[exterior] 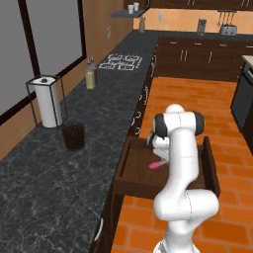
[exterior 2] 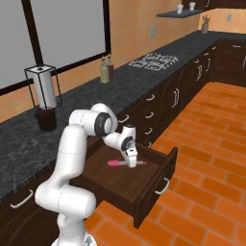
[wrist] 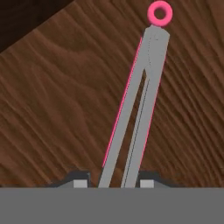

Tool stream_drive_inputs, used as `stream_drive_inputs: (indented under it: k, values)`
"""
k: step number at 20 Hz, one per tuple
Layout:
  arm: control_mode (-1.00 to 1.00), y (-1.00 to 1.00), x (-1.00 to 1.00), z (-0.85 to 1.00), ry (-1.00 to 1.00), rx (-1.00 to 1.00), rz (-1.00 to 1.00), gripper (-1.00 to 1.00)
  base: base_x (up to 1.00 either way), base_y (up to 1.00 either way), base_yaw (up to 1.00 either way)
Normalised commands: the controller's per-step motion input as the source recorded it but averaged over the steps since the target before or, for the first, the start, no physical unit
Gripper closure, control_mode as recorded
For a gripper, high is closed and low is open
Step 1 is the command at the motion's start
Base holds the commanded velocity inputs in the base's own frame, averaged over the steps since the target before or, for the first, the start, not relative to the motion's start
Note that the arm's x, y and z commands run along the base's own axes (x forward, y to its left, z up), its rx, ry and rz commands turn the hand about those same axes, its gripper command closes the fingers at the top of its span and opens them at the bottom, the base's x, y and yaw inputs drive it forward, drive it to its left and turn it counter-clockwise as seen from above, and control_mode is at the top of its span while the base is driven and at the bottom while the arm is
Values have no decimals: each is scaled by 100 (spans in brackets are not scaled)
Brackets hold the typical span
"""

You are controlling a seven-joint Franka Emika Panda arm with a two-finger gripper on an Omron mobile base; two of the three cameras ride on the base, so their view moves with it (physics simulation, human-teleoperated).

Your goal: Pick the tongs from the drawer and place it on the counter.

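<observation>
The drawer (exterior: 136, 170) stands pulled out from under the counter (exterior: 59, 168), over the orange tiled floor (exterior: 197, 106). The white arm (exterior: 180, 163) bends down into it, hiding part of the inside. A pink tip of the tongs (exterior: 156, 164) pokes out beside the arm on the drawer's wooden bottom. On the counter stand a paper towel holder (exterior: 47, 101), a dark cup (exterior: 73, 135) near it, and a bottle (exterior: 91, 75) farther along.
</observation>
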Motion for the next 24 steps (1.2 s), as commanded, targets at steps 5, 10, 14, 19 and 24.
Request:
stream_drive_inputs:
  k: [5,10,14,19,24]
  values:
    - [-100,-33,-59,96,-13,15,0,100,0,0,0]
    - [-100,0,-45,100,-21,15,-1,100,0,0,0]
    - [-100,31,-65,100,-21,5,0,100,0,0,0]
    - [-100,70,-34,100,-8,0,0,100,0,0,0]
    - [-100,100,-20,100,-2,-4,0,100,0,0,0]
